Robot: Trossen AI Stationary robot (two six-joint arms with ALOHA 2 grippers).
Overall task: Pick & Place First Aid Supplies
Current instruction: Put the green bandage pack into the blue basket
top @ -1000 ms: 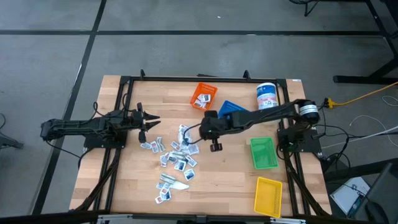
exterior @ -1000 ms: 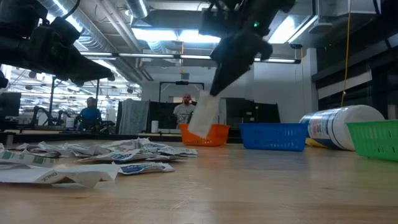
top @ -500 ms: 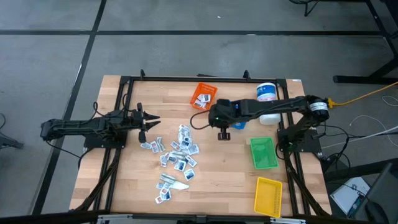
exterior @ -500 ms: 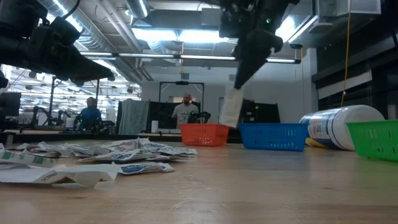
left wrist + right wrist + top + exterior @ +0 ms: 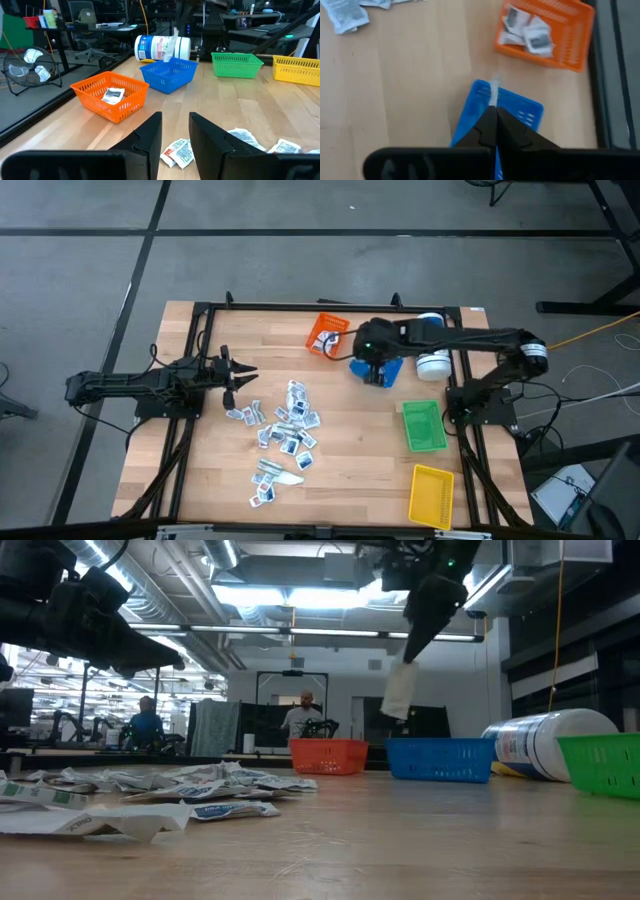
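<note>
Carrying a white packet (image 5: 398, 690) pinched tight, right hand (image 5: 371, 370) now over the blue bin (image 5: 388, 367), moved from the pile (image 5: 285, 430), left hand (image 5: 243, 376) parted, unmoved.

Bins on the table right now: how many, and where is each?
4. The orange bin sits at the back centre, the blue bin beside it under the right gripper, the green bin on the right, the yellow bin at the front right.

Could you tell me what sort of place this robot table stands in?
Most likely a robotics lab or open workshop: exposed ceiling ducts, desks with an office chair, and a person at a workstation beyond the wooden table.
</note>
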